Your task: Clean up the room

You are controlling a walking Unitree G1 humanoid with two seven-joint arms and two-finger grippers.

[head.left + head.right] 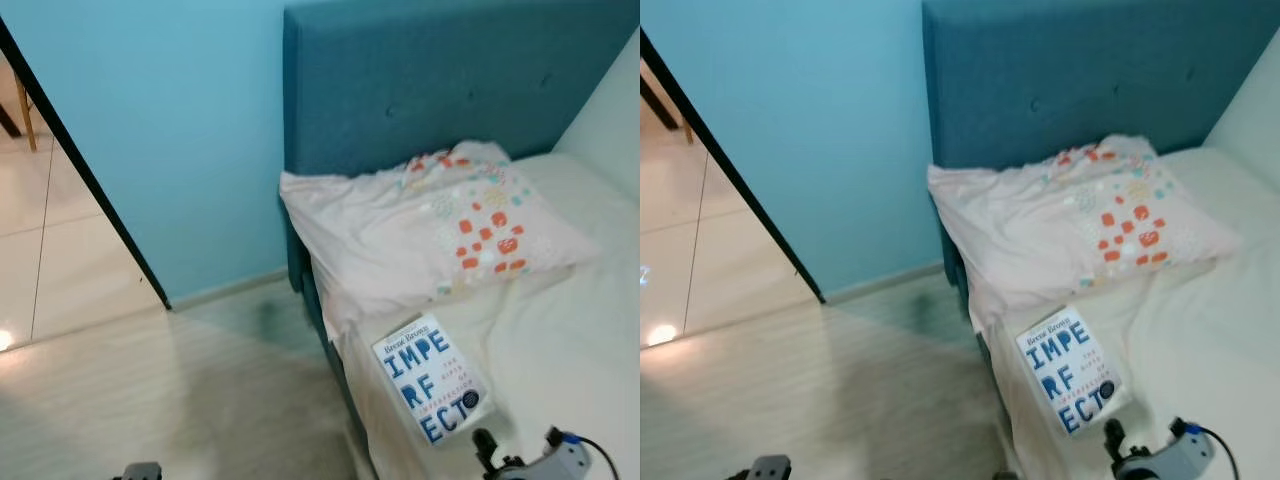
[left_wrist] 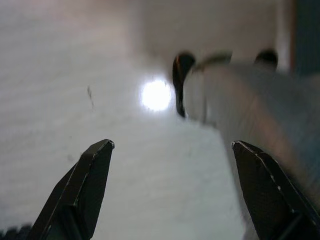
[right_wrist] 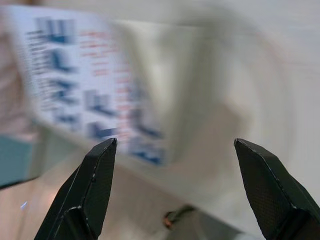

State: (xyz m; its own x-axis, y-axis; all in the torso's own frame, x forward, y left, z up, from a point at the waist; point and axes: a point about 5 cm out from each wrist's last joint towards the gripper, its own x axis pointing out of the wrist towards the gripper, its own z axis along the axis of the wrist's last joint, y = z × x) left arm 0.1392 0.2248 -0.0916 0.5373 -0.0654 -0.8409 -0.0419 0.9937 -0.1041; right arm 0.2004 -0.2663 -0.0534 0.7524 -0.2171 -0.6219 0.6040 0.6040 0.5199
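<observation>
Pale blue wall (image 1: pixel 190 130) fills the room's far side, with a dark door frame (image 1: pixel 85 170) slanting down at ten o'clock and glossy floor tiles (image 1: pixel 50 260) beyond it. Light wood-grain flooring (image 1: pixel 180 390) runs from the wall toward the bed.

At one o'clock a teal upholstered headboard (image 1: pixel 440 80) stands against the wall, and the bed's white sheet (image 1: pixel 570 350) spreads across three to five o'clock. A rumpled pale pink pillow (image 1: pixel 430 235) with orange and teal spots lies just below the headboard, its near corner hanging over the bed's edge. Just beside it, at five o'clock, a white book (image 1: pixel 432 378) with big blue letters lies flat on the sheet near the mattress edge, cover up and tilted.

At the bottom, near five o'clock, the right gripper (image 3: pixel 175 145) sits close to the book; its wrist view shows both black fingers spread wide, with the blurred book cover beyond them. At seven o'clock the left gripper (image 2: pixel 172 145) hangs low over the floor, fingers likewise spread apart, a bright light glare (image 2: pixel 156 95) reflected on the floor ahead.
</observation>
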